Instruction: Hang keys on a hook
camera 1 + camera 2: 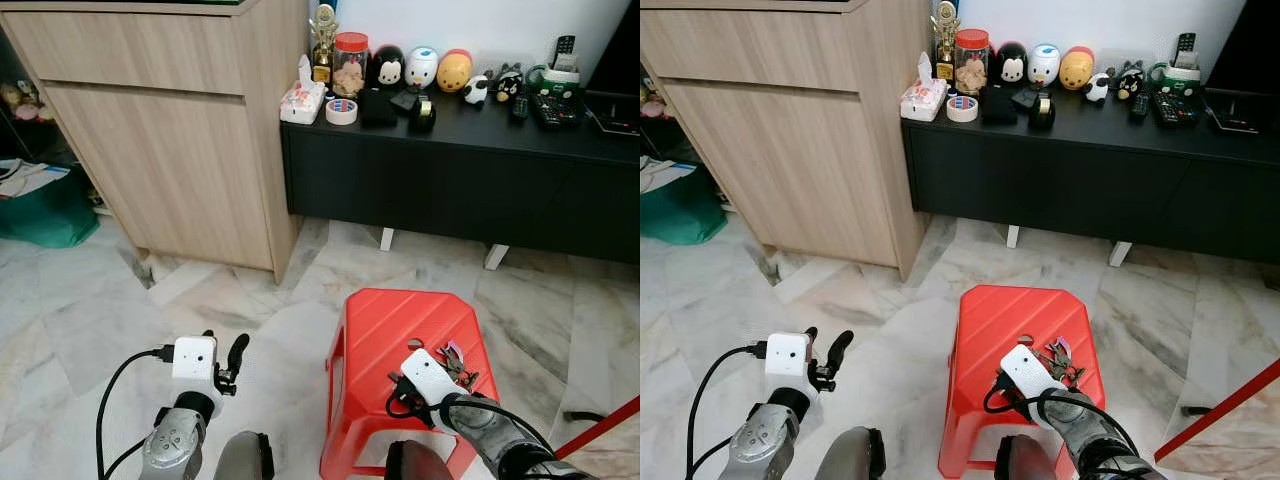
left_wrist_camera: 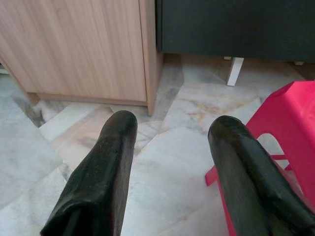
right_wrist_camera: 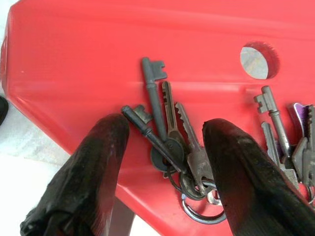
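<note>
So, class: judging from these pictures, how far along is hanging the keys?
Nothing is done: the keys lie on the red stool. In hand: the right claw is open, straddling one bunch. Left: gripping, lifting and hanging it. The left claw is open over the floor.

We see a bunch of dark metal keys on rings, lying fanned flat on a red stool.
</note>
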Controlling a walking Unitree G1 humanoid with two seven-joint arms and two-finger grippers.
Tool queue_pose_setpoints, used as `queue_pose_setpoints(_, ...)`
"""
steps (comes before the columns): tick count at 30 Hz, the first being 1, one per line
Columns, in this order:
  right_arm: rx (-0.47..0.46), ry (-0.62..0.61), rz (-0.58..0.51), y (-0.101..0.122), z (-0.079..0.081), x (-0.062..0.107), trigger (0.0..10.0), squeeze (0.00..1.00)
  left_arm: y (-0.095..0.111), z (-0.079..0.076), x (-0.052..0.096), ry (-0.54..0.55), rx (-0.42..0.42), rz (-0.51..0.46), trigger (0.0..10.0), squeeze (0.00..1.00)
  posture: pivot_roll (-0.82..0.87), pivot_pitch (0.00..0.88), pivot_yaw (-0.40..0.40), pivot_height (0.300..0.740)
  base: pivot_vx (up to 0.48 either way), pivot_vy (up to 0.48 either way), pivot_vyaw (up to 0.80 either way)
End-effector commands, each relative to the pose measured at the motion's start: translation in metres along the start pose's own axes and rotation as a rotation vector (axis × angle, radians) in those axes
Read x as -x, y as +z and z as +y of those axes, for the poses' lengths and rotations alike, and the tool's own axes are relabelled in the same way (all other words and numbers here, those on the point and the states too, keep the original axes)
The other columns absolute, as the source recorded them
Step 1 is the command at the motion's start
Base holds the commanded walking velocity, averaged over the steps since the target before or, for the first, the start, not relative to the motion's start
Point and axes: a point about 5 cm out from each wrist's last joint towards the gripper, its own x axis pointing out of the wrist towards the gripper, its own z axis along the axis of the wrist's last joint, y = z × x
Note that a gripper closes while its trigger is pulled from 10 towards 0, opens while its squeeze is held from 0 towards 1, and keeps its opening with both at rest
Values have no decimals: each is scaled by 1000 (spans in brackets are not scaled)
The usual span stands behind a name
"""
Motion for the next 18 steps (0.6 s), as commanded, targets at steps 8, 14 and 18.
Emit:
queue_pose_setpoints(8,27,87,26,3,9,-2,10000,0,-2,0,3,-11,-28,20,10000,0,85,82,-5,615,0,0,0)
queue_pose_setpoints(14,55,163,67,1,22,-4,0,0,-2,0,4,-13,-29,24,10000,0,90,83,-5,615,0,0,0)
queue_pose_setpoints(18,92,151,127,-7,22,-4,39,0,-3,0,5,-17,-31,26,10000,0,95,86,-6,615,0,0,0)
